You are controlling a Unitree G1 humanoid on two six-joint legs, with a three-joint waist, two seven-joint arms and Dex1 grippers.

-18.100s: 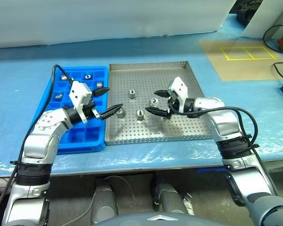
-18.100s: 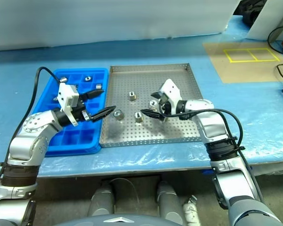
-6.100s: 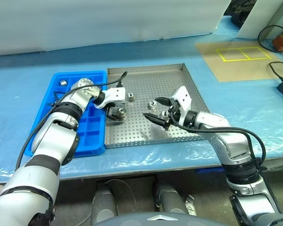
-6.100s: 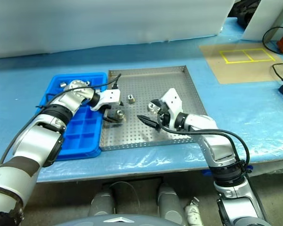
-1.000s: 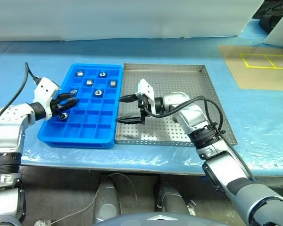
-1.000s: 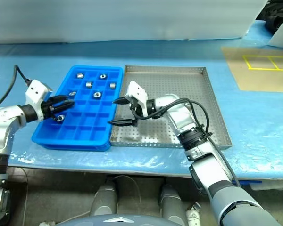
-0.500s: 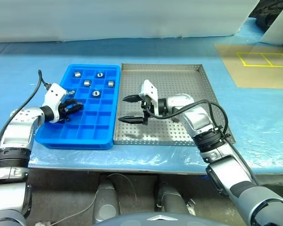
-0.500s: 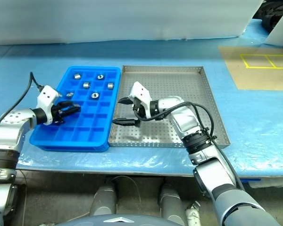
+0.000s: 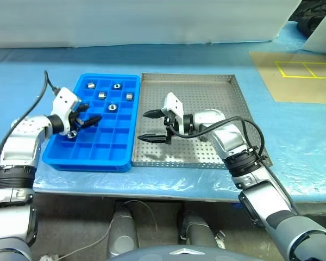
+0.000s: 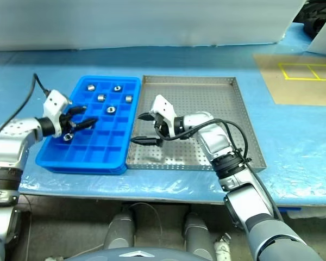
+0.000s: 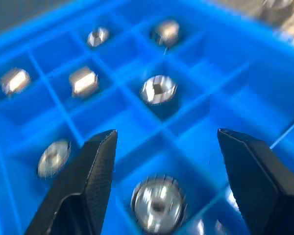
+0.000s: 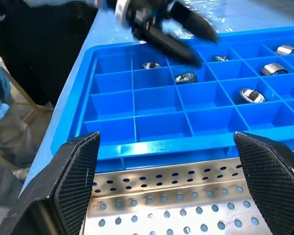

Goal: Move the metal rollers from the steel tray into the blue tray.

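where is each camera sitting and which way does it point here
Left and right eye views: on the head, looking forward and down at the blue tray and steel tray; both arms show, with the open left gripper and open right gripper.
Left wrist view: on the left wrist, looking along its two fingers into the compartments holding metal rollers.
Right wrist view: on the right wrist, low over the steel tray's perforated floor, facing the blue tray.
Shared: the right wrist view also catches the left gripper above the rollers.

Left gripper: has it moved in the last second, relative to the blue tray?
Yes. The left gripper has lowered and partly closed over the blue tray, with a roller in a compartment.
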